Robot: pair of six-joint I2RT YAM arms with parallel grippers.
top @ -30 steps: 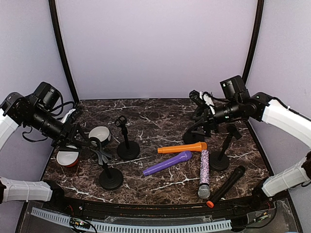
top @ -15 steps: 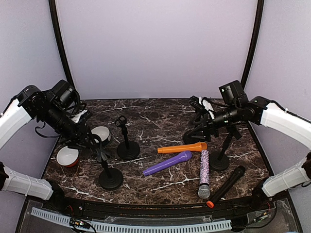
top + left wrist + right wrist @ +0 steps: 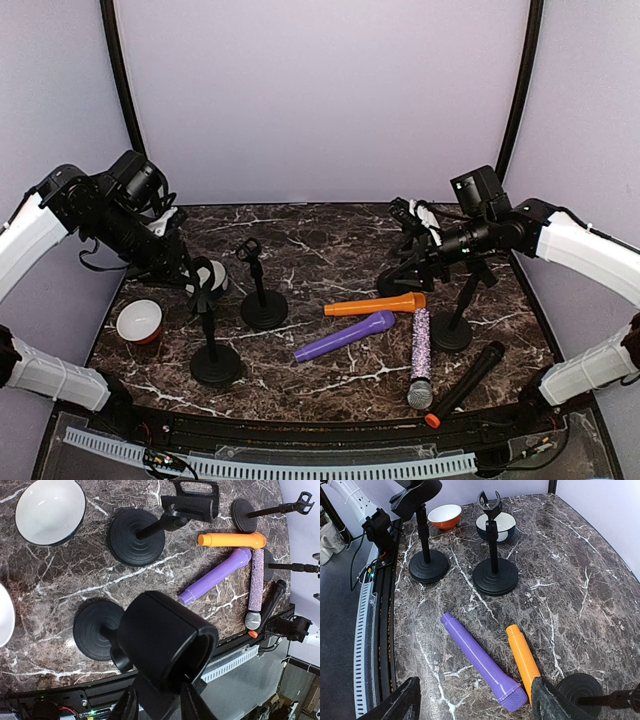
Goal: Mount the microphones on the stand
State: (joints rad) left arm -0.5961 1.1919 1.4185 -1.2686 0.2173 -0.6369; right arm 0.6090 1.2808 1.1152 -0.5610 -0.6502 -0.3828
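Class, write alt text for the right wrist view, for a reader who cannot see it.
A purple microphone and an orange microphone lie side by side on a marble table, framed by the open right claw. Beyond stand two black stands and two bowls.

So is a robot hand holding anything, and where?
The left gripper pinches the black round-based microphone stand by the clip on top. The right gripper is open, holding nothing.
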